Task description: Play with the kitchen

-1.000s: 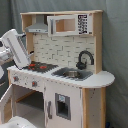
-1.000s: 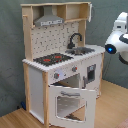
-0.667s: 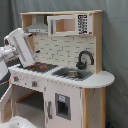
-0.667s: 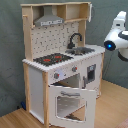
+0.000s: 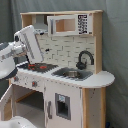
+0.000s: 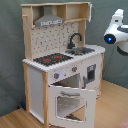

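Approaching: the gripper (image 5: 31, 42) hovers above the hob (image 5: 39, 66) of the kitchen (image 6: 65, 70), whose oven door (image 6: 70, 105) hangs open; the fingers are open. Next, move on level carefully toward the kitchen.

Just a grey curtain (image 5: 116, 55) hung behind everything, and a wooden floor (image 6: 112, 107) ran underneath. Pretty plain room honestly.

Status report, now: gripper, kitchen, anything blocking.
Arm raised beside the hob, touching nothing. Kitchen upright, oven door swung open. No obstruction visible.
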